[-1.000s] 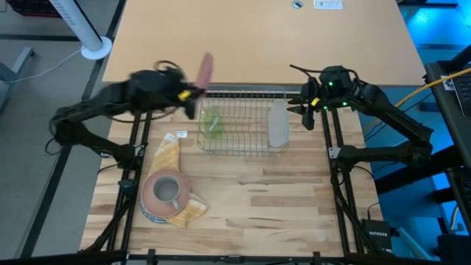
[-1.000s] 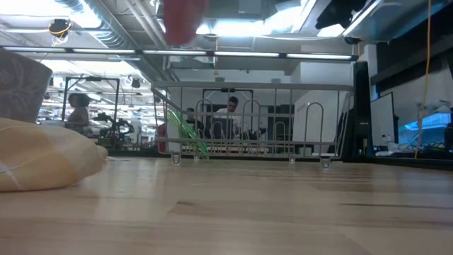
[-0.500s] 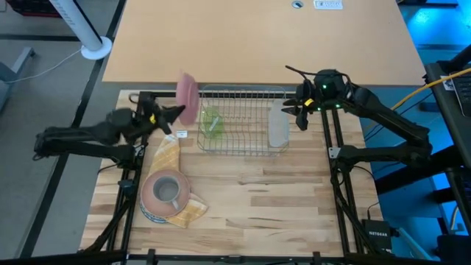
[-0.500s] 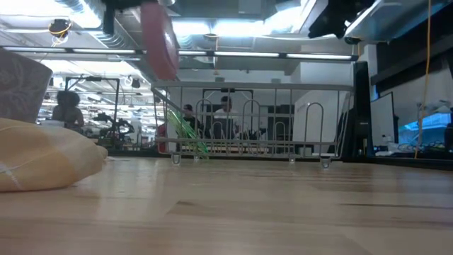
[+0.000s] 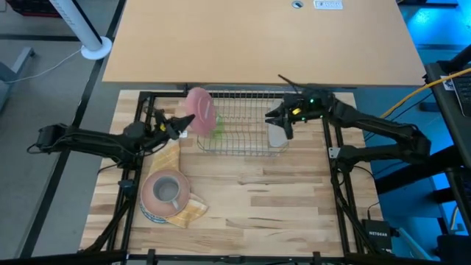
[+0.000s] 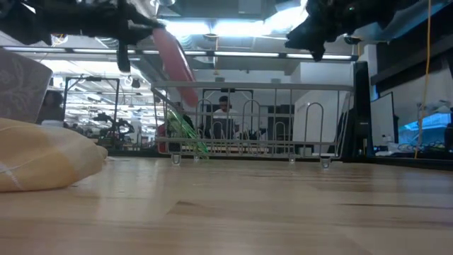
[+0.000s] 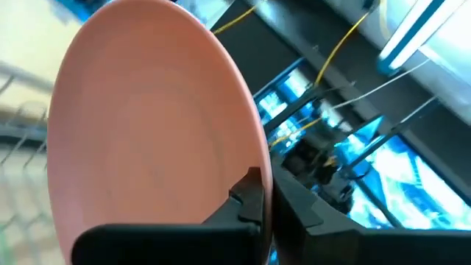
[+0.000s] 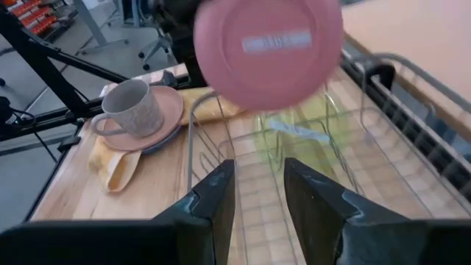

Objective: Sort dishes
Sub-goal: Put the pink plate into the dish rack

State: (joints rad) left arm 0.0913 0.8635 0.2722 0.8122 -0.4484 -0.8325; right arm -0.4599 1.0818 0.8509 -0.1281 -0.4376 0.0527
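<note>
My left gripper [image 5: 185,121] is shut on a round pink plate [image 5: 200,112] that stands tilted on edge over the left end of the silver wire rack [image 5: 243,140]. In the right wrist view the plate's underside [image 8: 268,48] faces the camera. My right gripper [image 5: 274,121] hovers open over the rack's right end, nothing between its fingers [image 8: 217,199]. At the near left a grey mug [image 5: 168,193] stands on a pink plate [image 8: 165,110] stacked on a patterned plate, all on a yellow cloth [image 5: 168,151]. My left gripper pinches the pink plate's rim [image 7: 257,158] between its two fingers, one on the inner face [image 7: 250,195] and one behind. The fingers come about level from the table's left. The plate is lifted off the table and tilted; whether its lower edge [image 6: 187,99] touches the rack I cannot tell.
A green translucent item [image 5: 213,125] leans in the rack's left part and a pale grey piece [image 5: 277,137] stands at its right end. The near right of the wooden table [image 5: 280,206] is bare. People and equipment show in the room beyond in the low view.
My left gripper has come down and toward the rack with the pink plate, rolling as it went; the plate has sunk from high up to the level of the rack's top rail and now shows its underside, tilted. My right gripper has lowered toward the table's left, over the rack's right end.
</note>
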